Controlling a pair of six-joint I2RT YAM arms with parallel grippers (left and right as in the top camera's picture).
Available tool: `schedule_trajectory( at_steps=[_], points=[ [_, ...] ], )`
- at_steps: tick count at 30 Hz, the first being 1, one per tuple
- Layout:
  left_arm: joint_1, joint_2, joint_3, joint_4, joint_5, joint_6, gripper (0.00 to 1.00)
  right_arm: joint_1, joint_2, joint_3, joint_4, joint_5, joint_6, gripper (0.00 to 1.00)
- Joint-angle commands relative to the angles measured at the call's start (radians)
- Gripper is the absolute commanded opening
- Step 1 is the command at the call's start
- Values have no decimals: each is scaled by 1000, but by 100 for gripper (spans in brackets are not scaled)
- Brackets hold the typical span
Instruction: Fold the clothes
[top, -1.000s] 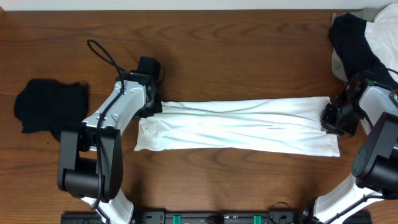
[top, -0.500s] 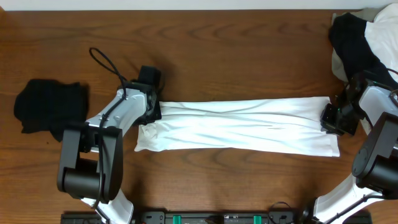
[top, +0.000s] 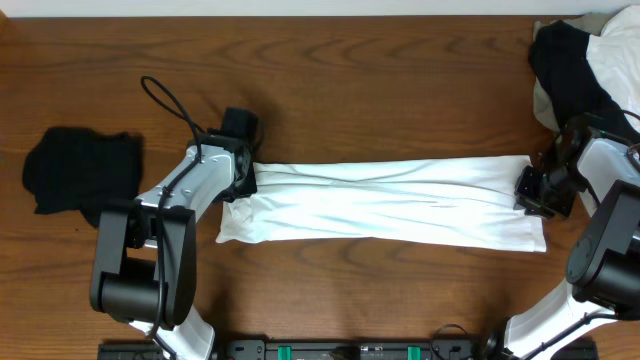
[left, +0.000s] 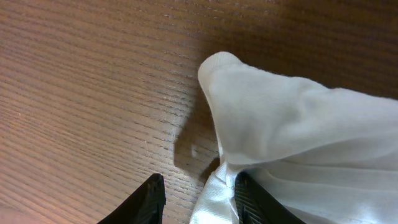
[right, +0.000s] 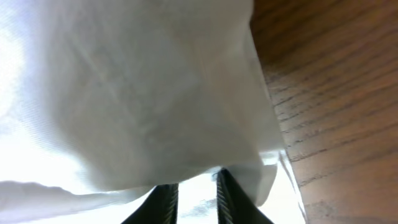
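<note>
The clothes (top: 390, 205) are a white T-shirt folded into a long narrow strip across the middle of the table. My left gripper (top: 243, 180) sits at the strip's left end. In the left wrist view its jaws (left: 198, 183) stand open, with a cloth edge (left: 298, 118) resting against the right finger and bare wood by the left one. My right gripper (top: 533, 190) is at the strip's right end. In the right wrist view its jaws (right: 194, 186) stand a little apart, with white cloth (right: 137, 93) lying between and over them. No print shows on the shirt.
A small black folded garment (top: 80, 170) lies at the far left of the wooden table (top: 350, 80). A large black garment heaped with pale cloth (top: 575, 60) fills the back right corner, close behind my right arm.
My left gripper's jaws have opened and let go of the shirt's left end, after shifting slightly toward me. The right jaws have parted a little. The strip has stayed in place.
</note>
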Motion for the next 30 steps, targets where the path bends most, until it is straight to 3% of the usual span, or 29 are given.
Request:
schedule_trajectory(
  at_steps=[1, 9, 19, 30],
  points=[
    [0, 27, -33, -4, 19, -2, 40, -17, 23, 46, -26, 4, 5, 27],
    [0, 27, -33, -7, 19, -2, 40, -76, -13, 205, -142, 4, -31, 39],
    [0, 27, -33, -7, 19, -2, 40, -88, -9, 127, -120, -116, -127, 63],
    [0, 27, -33, -7, 19, -2, 40, -88, -9, -13, 27, -115, -130, 66]
  ],
)
